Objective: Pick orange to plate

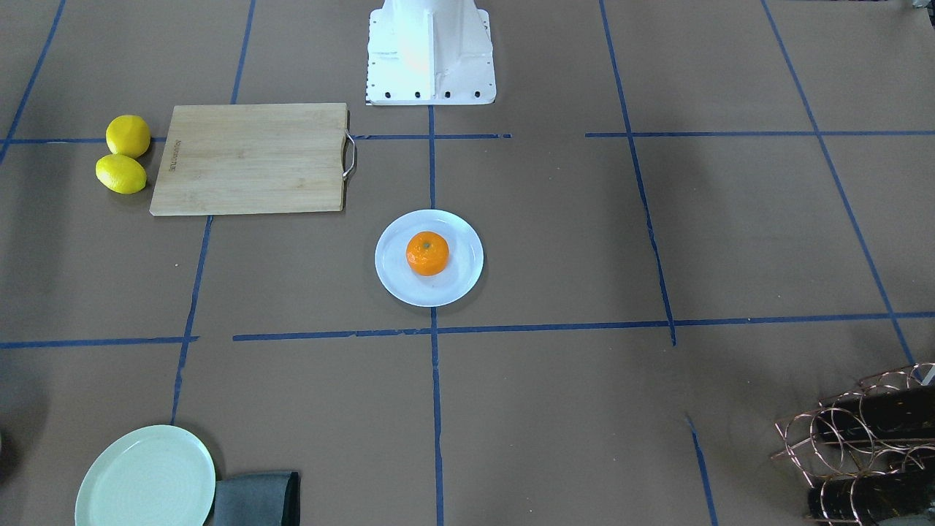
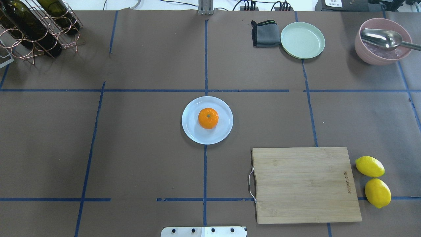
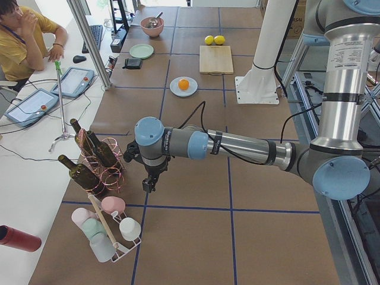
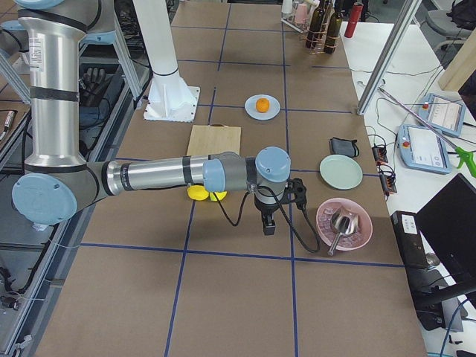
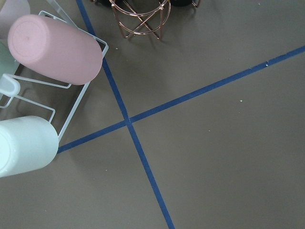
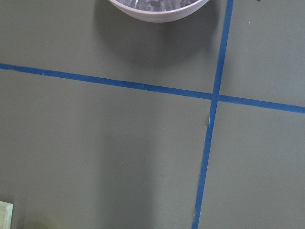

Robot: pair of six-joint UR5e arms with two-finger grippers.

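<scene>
Two yellow lemons (image 1: 128, 136) and a wooden cutting board (image 1: 252, 157) lie at the left of the front-facing frame. Right of them, at centre, the small round bright orange fruit (image 1: 427, 253) sits on the round pale bluish-white plate (image 1: 393, 281), so by my reading the task is done, with nothing left to move. Neither table-wide view shows an arm. Only the side views do: the left gripper (image 3: 148, 185) hangs lower left of centre near a copper bottle rack (image 3: 101, 160), and the right gripper (image 4: 268, 225) hangs mid-frame near a pink bowl (image 4: 323, 222). Whether either is open I cannot tell, but neither holds anything.
</scene>
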